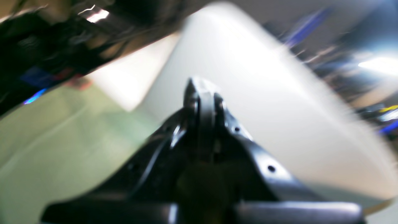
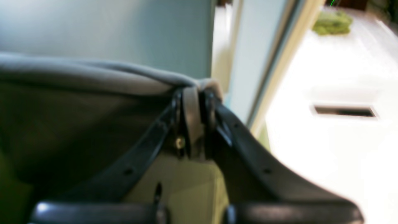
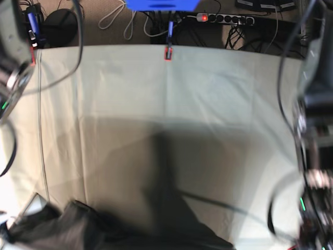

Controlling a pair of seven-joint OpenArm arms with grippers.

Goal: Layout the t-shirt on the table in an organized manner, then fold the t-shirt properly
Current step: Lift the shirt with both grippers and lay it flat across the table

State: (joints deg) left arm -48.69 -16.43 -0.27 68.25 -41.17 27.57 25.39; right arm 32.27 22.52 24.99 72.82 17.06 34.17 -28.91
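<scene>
Glossy blk jaws, grey pads (image 2: 190, 121), screw holes, blk cables (image 3: 285, 62)

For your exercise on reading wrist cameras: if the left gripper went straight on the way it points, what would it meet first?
Hedged: the shut left gripper points at a pale blurred surface beyond the table edge. Nothing shows between; motion blur hides depth.

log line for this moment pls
right gripper: shut on t-shirt edge | left gripper: shut, nothing visibly held | t-shirt: lifted off the table, not laid out
</scene>
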